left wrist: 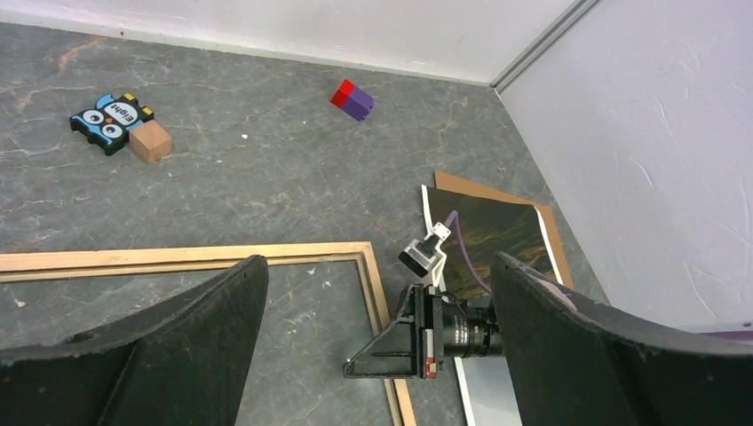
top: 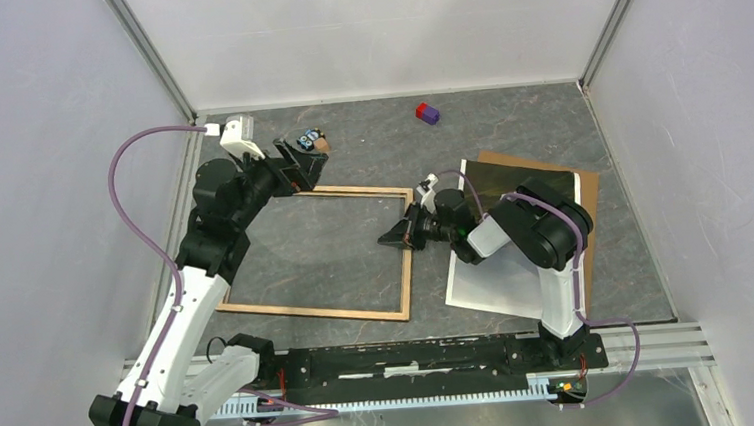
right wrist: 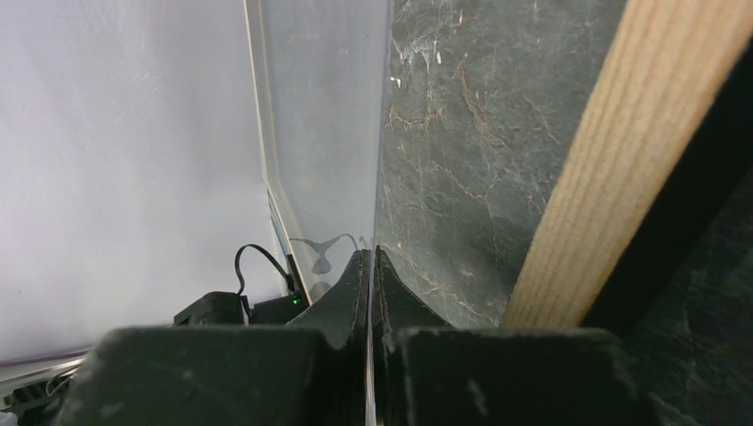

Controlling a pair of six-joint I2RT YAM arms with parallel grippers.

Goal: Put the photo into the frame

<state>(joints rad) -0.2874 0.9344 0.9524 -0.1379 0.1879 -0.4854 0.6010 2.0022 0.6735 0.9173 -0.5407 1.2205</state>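
Note:
The frame (top: 351, 191) lies flat on the grey table, light wood side up, and also shows in the left wrist view (left wrist: 178, 257) and the right wrist view (right wrist: 586, 177). The photo (top: 501, 179) lies landscape side up on a brown backing board (top: 589, 208) to the frame's right, partly under my right arm; it also shows in the left wrist view (left wrist: 497, 231). My left gripper (top: 302, 173) is open and empty above the frame's far rail (left wrist: 377, 262). My right gripper (top: 395, 237) is over the frame's right rail, shut on a thin clear sheet seen edge-on (right wrist: 370, 257).
A red and purple block (top: 427, 113) sits near the back wall. A blue owl-shaped piece (left wrist: 111, 120) and a small wooden cube (left wrist: 150, 140) lie beyond the frame's far rail. White walls enclose the table on three sides.

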